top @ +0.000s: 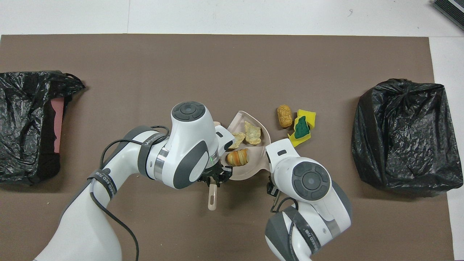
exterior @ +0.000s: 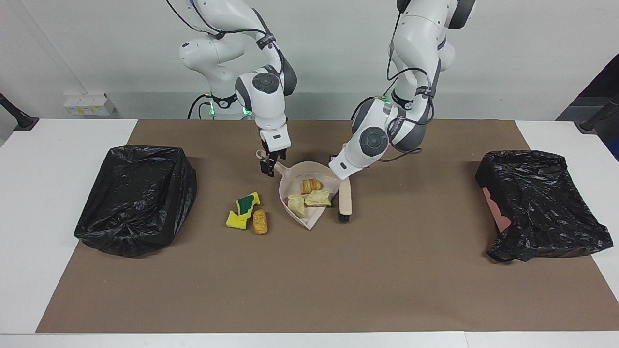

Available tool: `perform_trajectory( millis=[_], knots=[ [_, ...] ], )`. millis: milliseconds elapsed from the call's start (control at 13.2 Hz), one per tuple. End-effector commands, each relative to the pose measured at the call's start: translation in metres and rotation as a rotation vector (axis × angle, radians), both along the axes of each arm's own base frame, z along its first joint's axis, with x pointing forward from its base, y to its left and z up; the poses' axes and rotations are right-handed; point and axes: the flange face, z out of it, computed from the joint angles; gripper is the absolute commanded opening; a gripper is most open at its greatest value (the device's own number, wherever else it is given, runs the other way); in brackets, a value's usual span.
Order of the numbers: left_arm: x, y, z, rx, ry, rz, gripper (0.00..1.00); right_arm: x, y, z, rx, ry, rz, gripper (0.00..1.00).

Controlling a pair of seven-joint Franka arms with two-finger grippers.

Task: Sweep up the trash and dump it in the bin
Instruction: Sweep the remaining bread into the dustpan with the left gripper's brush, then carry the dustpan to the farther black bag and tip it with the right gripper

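The beige dustpan (exterior: 325,170) lies mid-table and holds three bread pieces: a golden one (exterior: 312,185) and two tan ones (exterior: 296,205) (exterior: 317,198). My right gripper (exterior: 271,163) is closing on the pan's handle (exterior: 262,155). My left gripper (top: 214,179) is shut on the beige brush (exterior: 344,198), which rests along the pan's edge toward the left arm's end. Beside the pan, toward the right arm's end, lie a green-faced yellow sponge chunk (exterior: 246,204), a plain yellow chunk (exterior: 236,221) and a brown oval lump (exterior: 260,222).
A bin lined with a black bag (exterior: 138,198) stands toward the right arm's end of the brown mat. A second black-bagged bin (exterior: 537,203) stands toward the left arm's end. The mat (exterior: 309,280) covers most of the white table.
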Motion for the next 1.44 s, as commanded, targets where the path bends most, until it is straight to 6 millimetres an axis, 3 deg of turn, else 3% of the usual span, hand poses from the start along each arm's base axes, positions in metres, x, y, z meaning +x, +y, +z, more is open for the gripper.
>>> perform_trajectory(
  millis=[0, 227, 453, 605, 907, 982, 1133, 1360],
  knots=[
    [0.008, -0.011, 0.020, -0.002, -0.008, 0.044, 0.00, 0.004, -0.004, 0.007, -0.009, 0.016, 0.001, 0.00],
    [0.006, -0.013, 0.030, -0.010, -0.016, 0.045, 0.00, 0.010, -0.015, 0.010, -0.007, 0.013, 0.003, 0.00],
    [0.015, 0.008, 0.039, 0.014, -0.024, 0.067, 0.00, 0.010, -0.015, 0.012, -0.005, 0.010, -0.002, 0.00],
    [0.025, 0.028, 0.042, 0.066, -0.040, 0.070, 0.00, 0.013, -0.027, 0.031, -0.002, 0.002, -0.012, 0.00],
    [0.022, 0.045, 0.054, 0.167, -0.036, 0.113, 0.00, 0.029, -0.078, 0.091, 0.014, -0.043, -0.039, 0.00],
    [0.029, 0.058, 0.056, 0.181, -0.037, 0.139, 0.00, 0.035, -0.094, 0.109, 0.012, -0.046, -0.036, 0.00],
    [0.035, 0.081, 0.054, 0.211, 0.000, 0.141, 0.00, 0.043, -0.144, 0.150, 0.004, -0.045, -0.044, 0.00],
    [0.015, 0.076, 0.053, 0.236, 0.039, 0.116, 0.00, 0.049, -0.230, 0.206, 0.000, -0.021, -0.070, 0.00]
  ],
)
